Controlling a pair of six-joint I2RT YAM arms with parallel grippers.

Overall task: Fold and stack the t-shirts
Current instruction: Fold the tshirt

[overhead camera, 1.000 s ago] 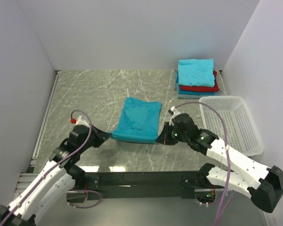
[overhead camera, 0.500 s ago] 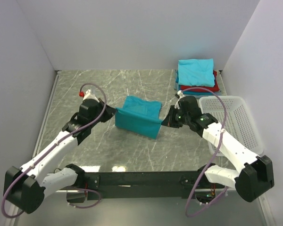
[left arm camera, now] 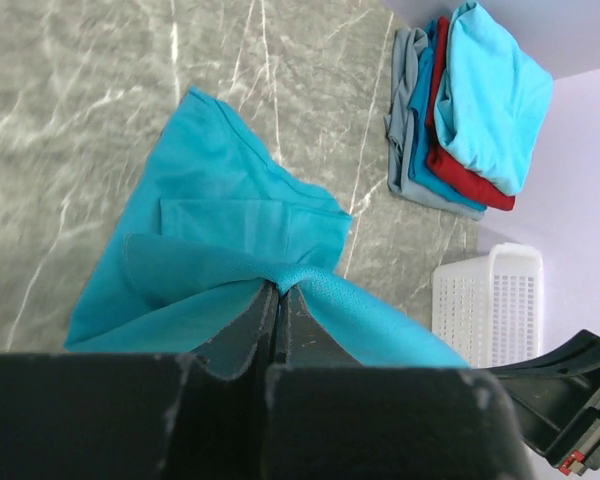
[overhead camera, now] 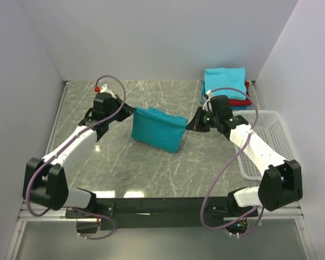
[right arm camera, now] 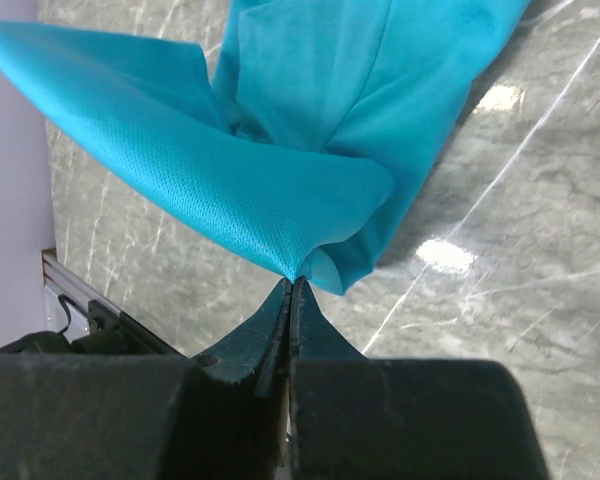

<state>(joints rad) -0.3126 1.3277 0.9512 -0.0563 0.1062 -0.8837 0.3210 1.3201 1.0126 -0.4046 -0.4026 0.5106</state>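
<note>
The soft teal cloth t-shirt (overhead camera: 157,130) hangs mid-counter, stretched left to right. The folded teal-and-red t-shirt pile (overhead camera: 225,82) sits at the far right corner, nearer the black right gripper (overhead camera: 189,125); it and the black left gripper (overhead camera: 129,112) each pinch one end.

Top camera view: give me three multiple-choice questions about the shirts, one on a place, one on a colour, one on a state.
1. Where is the stack of folded shirts?
A. At the far right of the table, behind the basket.
B. Inside the basket.
C. By the left wall.

2. What colour is the stack's top shirt?
A. Red.
B. Light turquoise.
C. White.

3. How is the teal shirt held?
A. Lying flat, untouched.
B. Pinched by the left gripper and the right gripper.
C. Pinched by one gripper only.

Answers: 1 A, it sits beyond the basket's far rim. 2 B, red shows only lower down. 3 B, both wrist views show them shut on cloth.
</note>
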